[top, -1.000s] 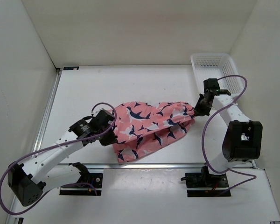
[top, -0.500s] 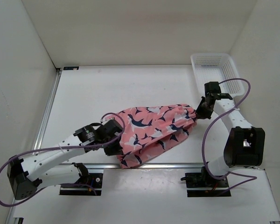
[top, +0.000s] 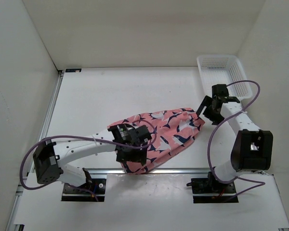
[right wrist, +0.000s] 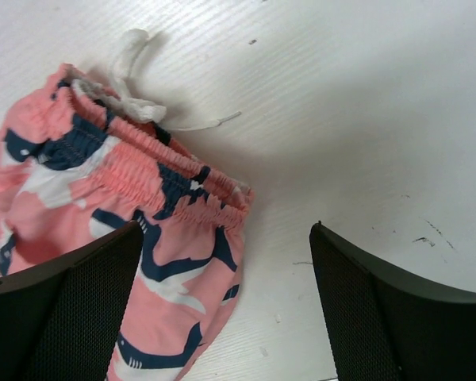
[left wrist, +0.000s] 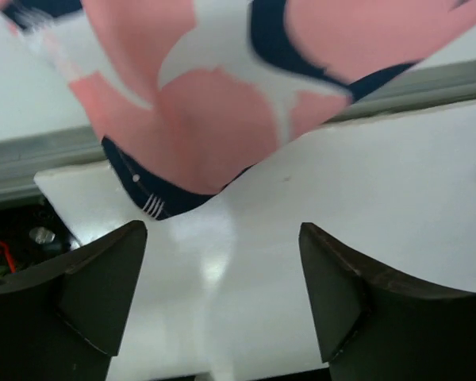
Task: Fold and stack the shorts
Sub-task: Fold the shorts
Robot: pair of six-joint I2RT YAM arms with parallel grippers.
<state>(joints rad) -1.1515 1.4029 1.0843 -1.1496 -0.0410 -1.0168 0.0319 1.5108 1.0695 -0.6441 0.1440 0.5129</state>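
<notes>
Left end effector [left wrist: 222,246] was spread wide with nothing in it, right at the near hem of the shorts [top: 173,131], lower centre of the overhead view. Right end effector [right wrist: 226,238] was wide and empty too, just beside the elastic waistband [right wrist: 155,178] and its white drawstring [right wrist: 135,71]. There was only one pair of shorts, bunched across the surface [top: 106,91], plus one mesh basket [top: 203,72] at upper right. The fabric looked light, floppy and maybe a bit slick, so I'd pinch the waistband corners or the hem, not the middle.
</notes>
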